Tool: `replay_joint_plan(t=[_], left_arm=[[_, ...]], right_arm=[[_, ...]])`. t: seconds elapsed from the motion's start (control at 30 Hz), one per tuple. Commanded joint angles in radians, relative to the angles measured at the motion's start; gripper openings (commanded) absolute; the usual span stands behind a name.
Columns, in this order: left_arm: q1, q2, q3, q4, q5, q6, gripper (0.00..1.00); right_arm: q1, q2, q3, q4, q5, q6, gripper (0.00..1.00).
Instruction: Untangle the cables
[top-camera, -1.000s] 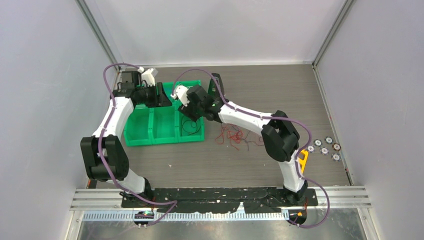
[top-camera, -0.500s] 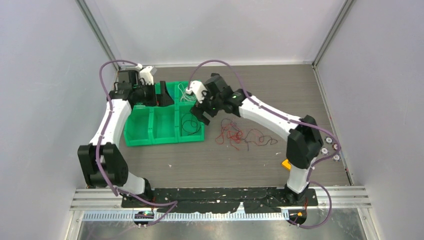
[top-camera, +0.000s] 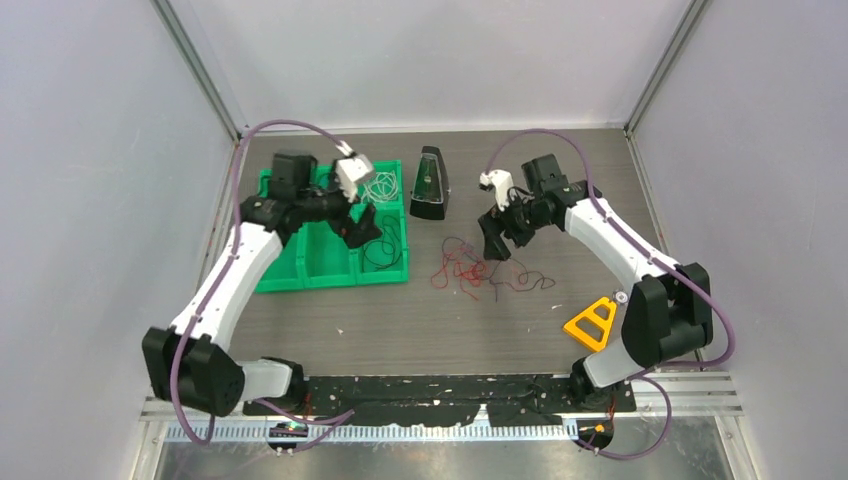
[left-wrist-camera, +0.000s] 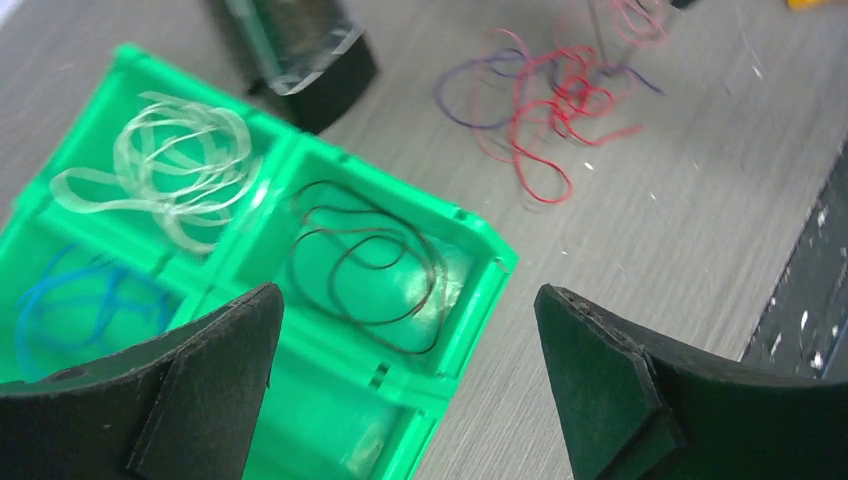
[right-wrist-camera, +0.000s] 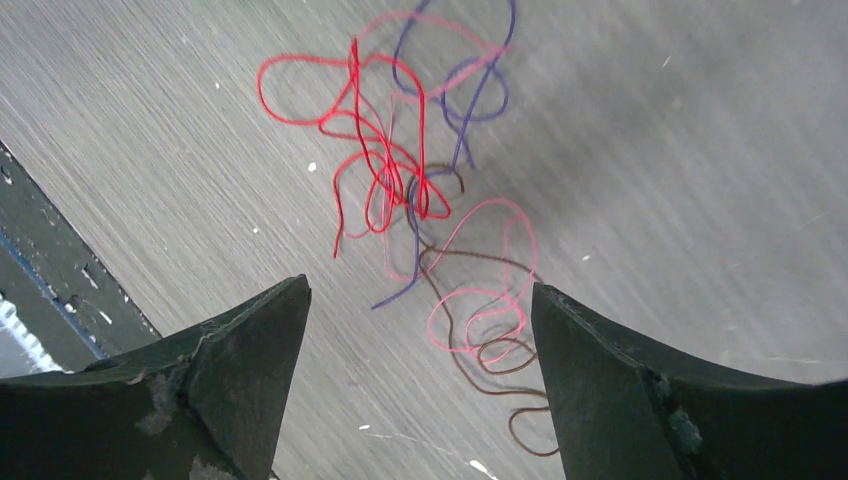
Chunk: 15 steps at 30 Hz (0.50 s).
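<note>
A tangle of red, pink, purple and brown cables (top-camera: 478, 270) lies loose on the table right of the green bin (top-camera: 330, 279). My right gripper (top-camera: 497, 238) hangs open just above the tangle (right-wrist-camera: 420, 200), nothing between its fingers (right-wrist-camera: 418, 287). My left gripper (top-camera: 360, 222) is open over the bin's right side, holding nothing (left-wrist-camera: 407, 295). In the bin (left-wrist-camera: 490, 262), a dark cable (left-wrist-camera: 370, 265), a clear cable (left-wrist-camera: 170, 165) and a blue cable (left-wrist-camera: 70, 300) each lie in their own compartment.
A black wedge-shaped object (top-camera: 431, 185) stands behind the tangle, beside the bin's far right corner. A yellow triangle (top-camera: 592, 322) lies near the right arm's base. A black strip (top-camera: 440, 395) runs along the near table edge.
My right arm has pulled away from the bin and swung right, over the loose tangle. My left arm has moved right over the bin. Both grippers have opened wider.
</note>
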Motion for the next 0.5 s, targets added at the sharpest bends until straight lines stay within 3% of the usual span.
replay_joint_plan(t=[0.0, 0.17, 0.47], left_arm=[[-0.135, 0.099, 0.033, -0.043, -0.023, 0.138, 0.99], [-0.267, 0.217, 0.124, -0.111, -0.052, 0.202, 0.91], [-0.290, 0.240, 0.151, -0.188, -0.043, 0.228, 0.90]], right_arm=[[-0.025, 0.042, -0.037, 0.009, -0.062, -0.031, 0.84], [-0.057, 0.125, -0.059, 0.049, 0.009, -0.054, 0.77], [-0.139, 0.096, -0.125, -0.044, 0.059, -0.255, 0.77]])
